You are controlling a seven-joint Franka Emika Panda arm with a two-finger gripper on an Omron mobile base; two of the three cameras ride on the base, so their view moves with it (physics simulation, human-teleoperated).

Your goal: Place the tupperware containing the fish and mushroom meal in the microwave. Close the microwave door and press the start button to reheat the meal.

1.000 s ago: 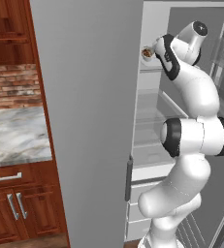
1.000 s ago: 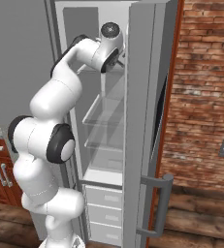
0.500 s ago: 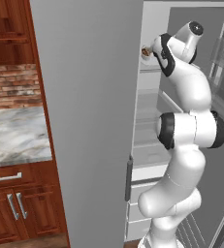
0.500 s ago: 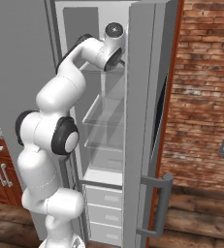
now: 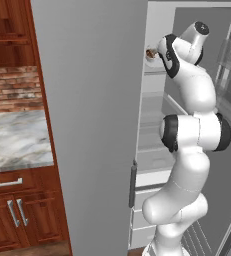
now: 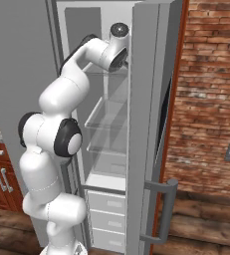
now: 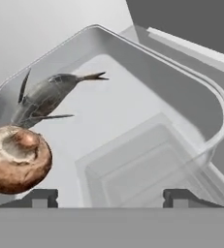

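High inside the open fridge (image 6: 151, 99), the gripper (image 7: 111, 197) hovers with jaws spread over the tupperware (image 7: 200, 92), its fish (image 7: 45, 94) at ten o'clock and mushroom (image 7: 16, 157) at nine.

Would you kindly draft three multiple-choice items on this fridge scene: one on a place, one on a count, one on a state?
1. Where is the gripper reaching?
A. Onto the marble counter
B. Into the open fridge
C. Into a floor drawer

2. How many food pieces lie in the tupperware?
A. Two
B. Four
C. None

3. How do the gripper's jaws stand?
A. Shut on the mushroom
B. Shut on the fridge handle
C. Apart, at the tupperware's near edge

Answers: 1 B, the arm runs up between the fridge doors to an upper shelf. 2 A, one fish and one mushroom. 3 C, the two tips stand wide apart in the hand view.
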